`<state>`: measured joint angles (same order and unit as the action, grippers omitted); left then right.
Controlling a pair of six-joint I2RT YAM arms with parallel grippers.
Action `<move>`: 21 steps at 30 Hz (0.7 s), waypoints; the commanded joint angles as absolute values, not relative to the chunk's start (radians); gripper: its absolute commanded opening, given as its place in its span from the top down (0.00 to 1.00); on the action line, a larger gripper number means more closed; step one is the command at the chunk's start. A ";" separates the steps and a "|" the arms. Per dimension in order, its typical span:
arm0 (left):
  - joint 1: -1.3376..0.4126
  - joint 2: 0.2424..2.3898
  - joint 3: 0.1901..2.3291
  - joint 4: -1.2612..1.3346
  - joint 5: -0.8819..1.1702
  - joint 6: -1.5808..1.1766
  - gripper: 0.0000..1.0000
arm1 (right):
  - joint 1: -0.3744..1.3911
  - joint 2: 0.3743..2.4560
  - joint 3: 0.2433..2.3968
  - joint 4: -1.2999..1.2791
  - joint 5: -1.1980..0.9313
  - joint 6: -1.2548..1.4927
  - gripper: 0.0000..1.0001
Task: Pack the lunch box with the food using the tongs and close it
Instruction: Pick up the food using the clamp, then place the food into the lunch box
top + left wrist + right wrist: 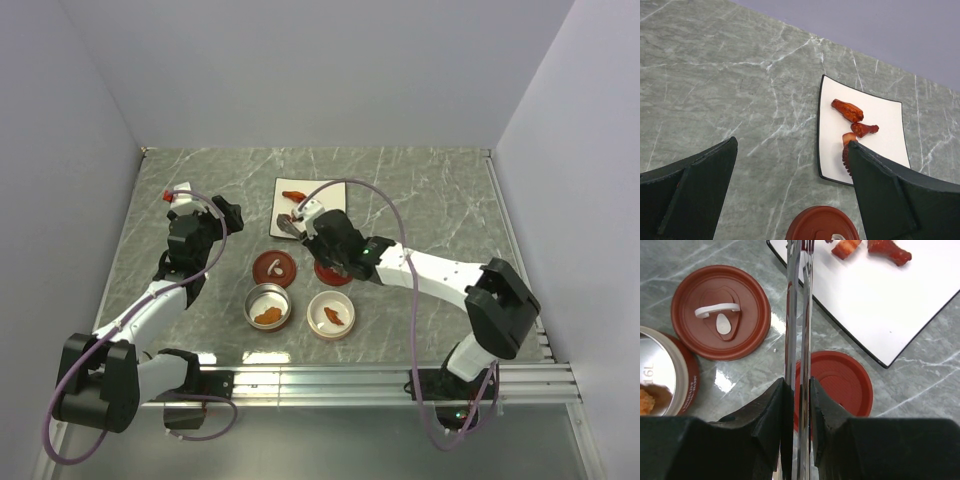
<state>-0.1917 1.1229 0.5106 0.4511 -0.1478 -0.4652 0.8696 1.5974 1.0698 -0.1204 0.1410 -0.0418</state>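
Grey-green marbled tabletop [430, 200] is carrying everything we are looking at. Farthest left, the left gripper [792, 145] is hovering over bare stone at the white plate's [885, 120] nine o'clock, jaws standing wide apart and holding nothing. Moving right, a handled red lid [273, 266] is lying flat at the plate's seven o'clock. At that lid's six o'clock a steel bowl [262, 296] is sitting with orange food [267, 317] inside. At its three o'clock a white bowl [322, 306] is holding another orange morsel [336, 316]. On the plate, red-brown morsels [847, 110] are lying loose. Just right of them, the right gripper [799, 385] is pinching the tongs [799, 315], squeezing both slim arms nearly together. Their tips are reaching over the plate's near edge, and we are unable to tell whether they are touching any morsel. A plain red lid [840, 385] is lying beneath that gripper.
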 commanded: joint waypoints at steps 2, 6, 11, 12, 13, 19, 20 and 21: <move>-0.195 1.108 0.517 0.494 -0.149 -0.463 0.00 | 0.867 1.497 1.036 -0.078 0.141 -0.028 0.78; -0.196 1.108 0.517 0.494 -0.147 -0.465 0.01 | 0.882 1.421 0.979 -0.069 0.120 -0.014 0.78; -0.196 1.101 0.514 0.494 -0.146 -0.463 0.01 | 0.945 1.283 0.881 -0.058 0.124 -0.002 0.78; -0.196 1.101 0.514 0.495 -0.144 -0.463 0.01 | 0.977 1.237 0.856 -0.061 0.130 0.020 0.78; -0.195 1.101 0.514 0.495 -0.144 -0.463 0.00 | 0.994 1.212 0.847 -0.069 0.135 0.028 0.78; -0.195 1.108 0.522 0.489 -0.138 -0.462 0.00 | 1.144 1.075 0.769 -0.092 0.129 0.081 0.77; -0.196 1.103 0.520 0.488 -0.138 -0.462 0.00 | 1.158 1.066 0.762 -0.097 0.133 0.087 0.77; -0.196 1.101 0.519 0.488 -0.138 -0.465 0.01 | 1.170 1.054 0.752 -0.101 0.140 0.101 0.77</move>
<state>-0.1917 1.1229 0.5106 0.4507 -0.1467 -0.4652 1.1290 1.0969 0.7723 -0.1200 0.1284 0.0540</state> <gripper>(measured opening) 0.995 0.315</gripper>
